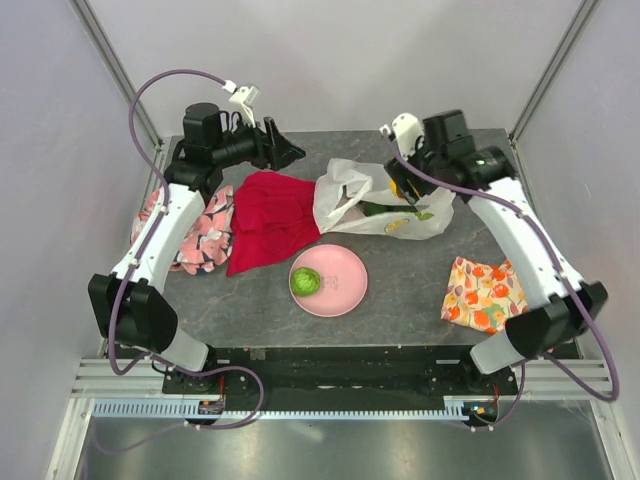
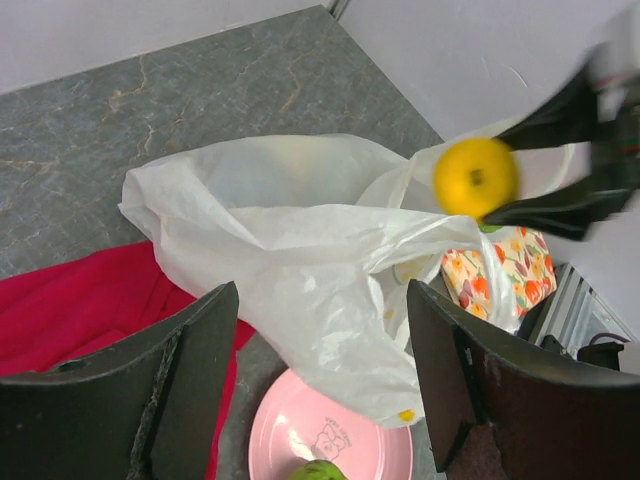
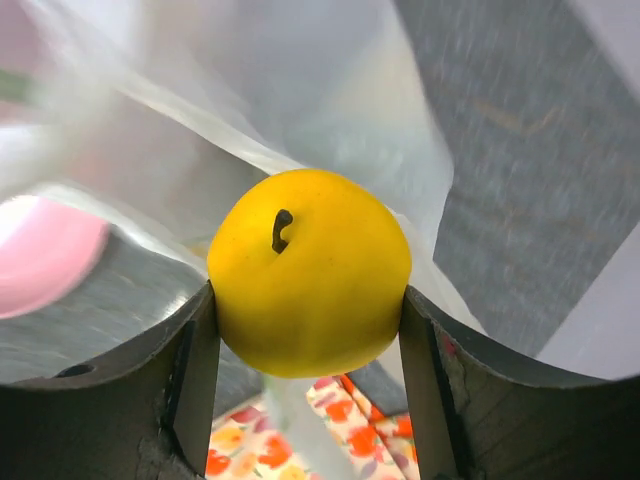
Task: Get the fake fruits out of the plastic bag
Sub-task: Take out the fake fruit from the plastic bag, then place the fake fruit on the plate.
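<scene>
My right gripper (image 3: 308,305) is shut on a yellow pear (image 3: 310,270) with a dark stem and holds it above the white plastic bag (image 3: 250,80). In the top view this gripper (image 1: 405,190) is over the bag's (image 1: 345,195) right half. A dark green fruit (image 1: 380,208) shows through the plastic. A green cabbage (image 1: 305,281) lies on the pink plate (image 1: 350,285). My left gripper (image 2: 325,370) is open and empty, raised at the back left (image 1: 290,152); its view shows the bag (image 2: 300,230) and the held pear (image 2: 475,177).
A red cloth (image 1: 270,220) lies left of the bag. A floral cloth (image 1: 195,235) lies under my left arm. An orange fruit-printed cloth (image 1: 485,293) lies at the right front. Frame posts and walls stand behind the table.
</scene>
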Controlling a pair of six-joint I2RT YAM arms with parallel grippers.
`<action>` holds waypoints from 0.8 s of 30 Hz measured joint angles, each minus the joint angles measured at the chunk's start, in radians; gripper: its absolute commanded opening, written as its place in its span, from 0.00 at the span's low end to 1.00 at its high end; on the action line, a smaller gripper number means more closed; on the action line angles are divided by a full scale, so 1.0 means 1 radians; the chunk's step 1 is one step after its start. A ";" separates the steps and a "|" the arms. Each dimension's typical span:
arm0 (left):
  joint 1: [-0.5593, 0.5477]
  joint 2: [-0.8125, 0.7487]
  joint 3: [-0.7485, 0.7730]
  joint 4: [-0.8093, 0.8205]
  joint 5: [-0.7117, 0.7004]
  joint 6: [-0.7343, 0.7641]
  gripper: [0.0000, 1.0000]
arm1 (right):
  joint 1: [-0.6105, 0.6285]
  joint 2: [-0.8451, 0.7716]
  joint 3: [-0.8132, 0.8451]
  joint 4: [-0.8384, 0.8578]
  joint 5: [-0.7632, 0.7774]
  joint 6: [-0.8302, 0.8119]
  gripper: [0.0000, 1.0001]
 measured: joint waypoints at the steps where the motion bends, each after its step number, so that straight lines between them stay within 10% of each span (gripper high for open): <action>1: 0.000 0.005 0.002 0.000 0.000 0.000 0.75 | 0.002 -0.024 0.037 -0.013 -0.036 0.011 0.42; 24: 0.078 -0.124 0.031 -0.077 -0.094 0.086 0.78 | 0.410 0.136 0.131 -0.047 -0.505 -0.090 0.41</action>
